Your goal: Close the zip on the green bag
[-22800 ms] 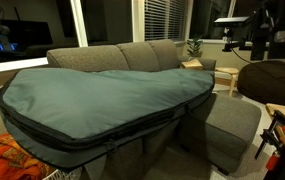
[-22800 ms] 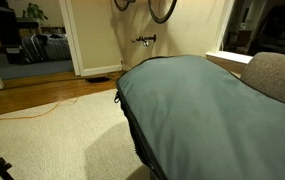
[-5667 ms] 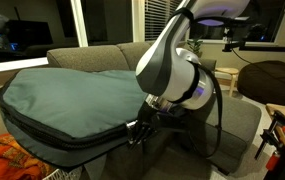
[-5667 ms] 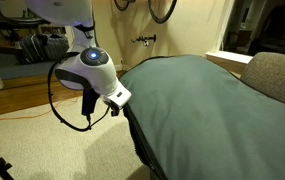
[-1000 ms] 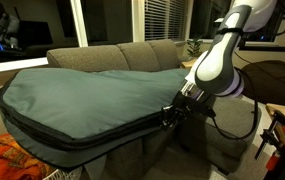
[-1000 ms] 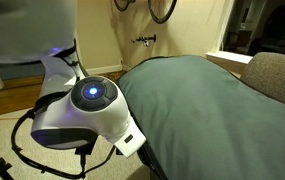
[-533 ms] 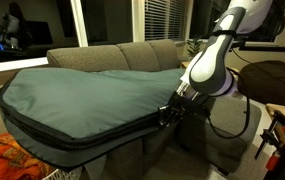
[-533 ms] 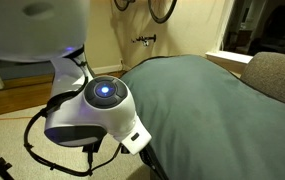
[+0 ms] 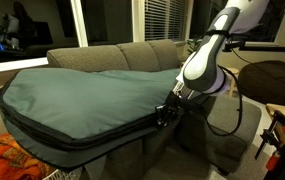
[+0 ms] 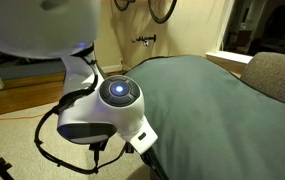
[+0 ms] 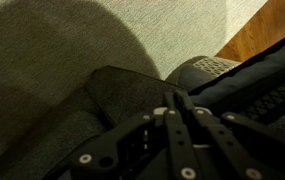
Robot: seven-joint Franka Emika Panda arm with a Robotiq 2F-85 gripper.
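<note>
One green bag (image 9: 82, 95) lies flat across one grey sofa (image 9: 132, 55), covering most of the seat and hanging out past its front. The single zip (image 9: 97, 140) runs as a dark line along the black-trimmed front side of the bag, from the low near end by the one orange cloth (image 9: 7, 162) up toward the far end. One robot arm (image 9: 204, 65) comes down from above, and its one gripper (image 9: 164, 115) sits right at that trimmed edge, on the zip line near the far end of the bag, so nearly the whole visible length of the zip stretches away from it toward the orange cloth. The gripper is clenched, its fingers pressed together; whether the zip's pull tab is pinched between them cannot be told, since the fingertips are dark against the dark trim. In an exterior view the wrist, with one lit blue ring (image 10: 117, 90), hangs just beside the bag's black edge (image 10: 150, 162) and hides the fingertips. In the wrist view the dark fingers (image 11: 172, 125) point toward pale carpet (image 11: 102, 40), with the bag's dark edge (image 11: 267, 85) to one side of them.
</note>
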